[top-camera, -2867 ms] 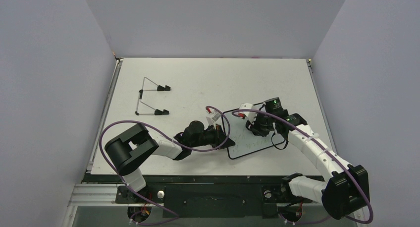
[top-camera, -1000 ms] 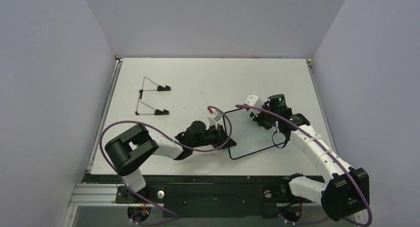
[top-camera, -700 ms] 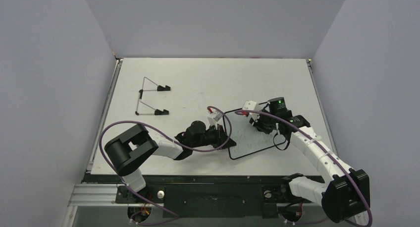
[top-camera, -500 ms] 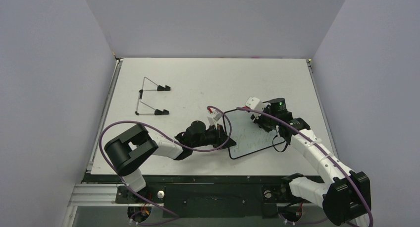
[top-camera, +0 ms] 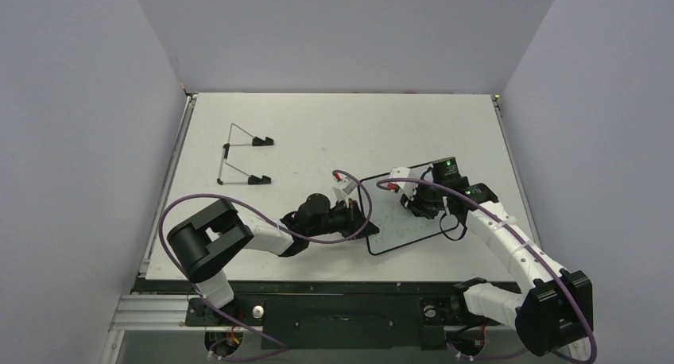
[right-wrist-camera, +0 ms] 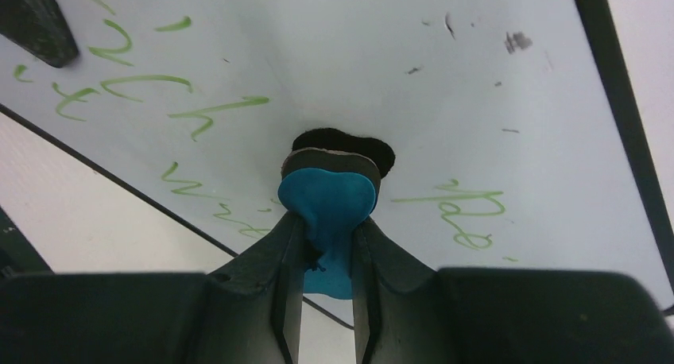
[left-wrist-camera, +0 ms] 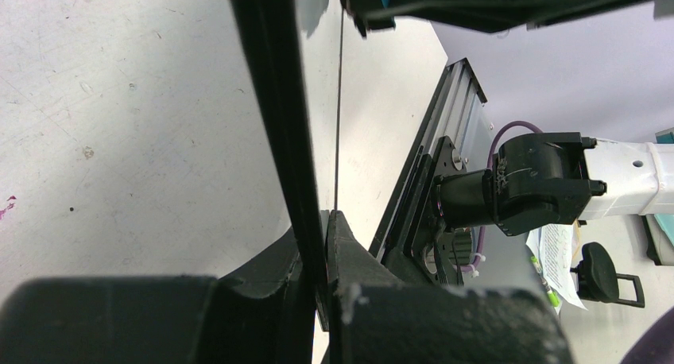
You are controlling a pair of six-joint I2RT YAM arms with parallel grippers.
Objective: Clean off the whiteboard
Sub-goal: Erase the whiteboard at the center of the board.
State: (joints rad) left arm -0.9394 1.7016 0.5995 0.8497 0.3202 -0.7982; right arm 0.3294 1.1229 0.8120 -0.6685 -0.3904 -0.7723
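The whiteboard (top-camera: pixel 391 227) lies tilted at the table's centre right, white with a black rim and green handwriting (right-wrist-camera: pixel 469 209) on its face. My left gripper (top-camera: pixel 362 221) is shut on its left edge. In the left wrist view the black rim (left-wrist-camera: pixel 274 102) runs edge-on between the jaws of that gripper (left-wrist-camera: pixel 319 225). My right gripper (top-camera: pixel 419 205) is over the board's upper part, shut on the blue-and-black eraser (right-wrist-camera: pixel 327 197). The eraser's dark pad presses on the board's face (right-wrist-camera: pixel 358 62). More green writing (right-wrist-camera: pixel 143 86) shows at the upper left.
A thin wire stand with black feet (top-camera: pixel 242 153) sits at the table's far left. A dark finger of the left gripper (right-wrist-camera: pixel 32 22) overlaps the board's corner in the right wrist view. The table's front rail (top-camera: pixel 318 284) runs just below the board.
The right gripper has swept back and forth across the upper part of the board with the eraser, ending slightly lower and to the left. The left gripper and the board stayed in place.
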